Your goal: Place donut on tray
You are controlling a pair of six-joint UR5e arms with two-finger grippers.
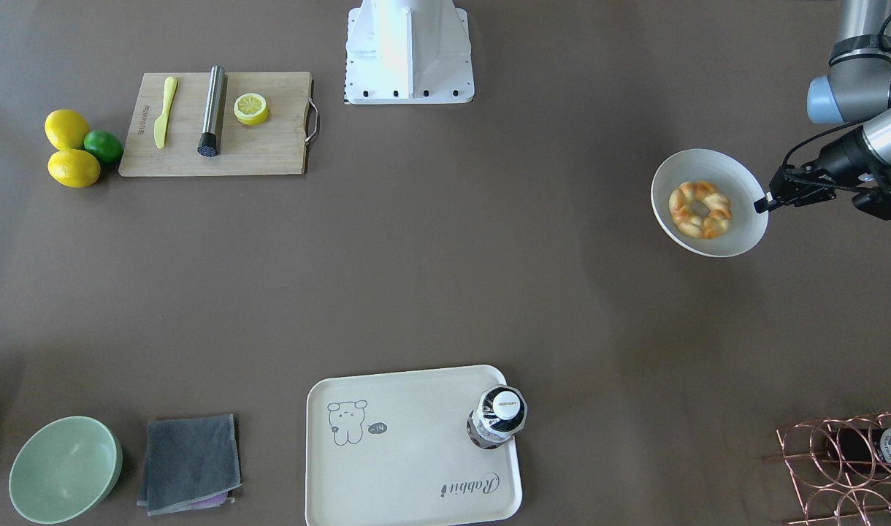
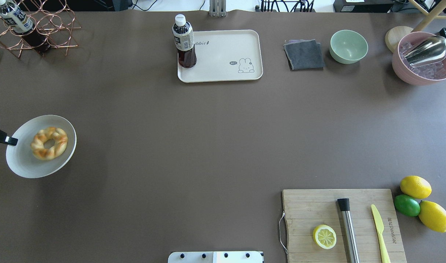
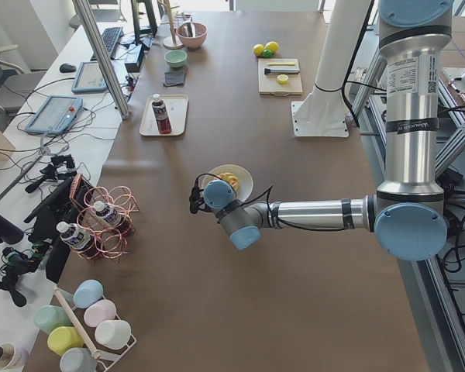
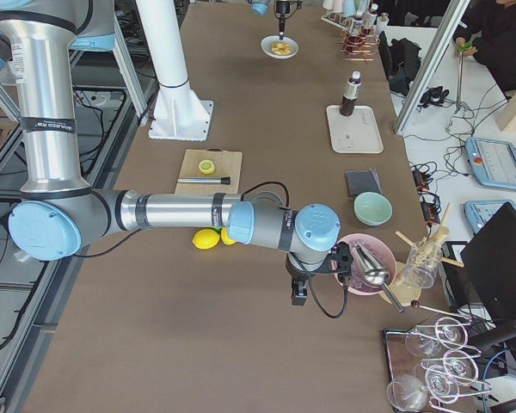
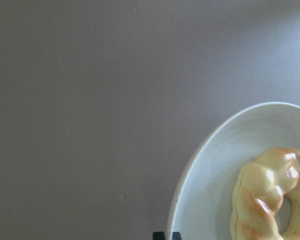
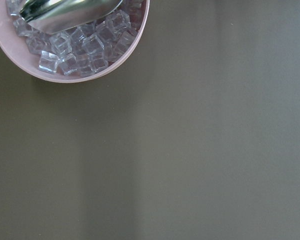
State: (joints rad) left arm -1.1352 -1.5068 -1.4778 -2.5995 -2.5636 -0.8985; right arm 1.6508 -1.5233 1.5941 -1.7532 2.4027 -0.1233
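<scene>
The donut lies in a round white bowl near the table's left end; it also shows in the overhead view and the left wrist view. My left gripper is closed on the bowl's rim, holding the bowl. The cream tray lies far off at the far edge, with the rabbit drawing at one corner. My right gripper hovers near a pink ice bowl; I cannot tell whether it is open or shut.
A dark drink bottle stands on the tray's left corner. A copper rack stands at the far left. A grey cloth, a green bowl and the pink ice bowl stand at the far right. A cutting board lies near right.
</scene>
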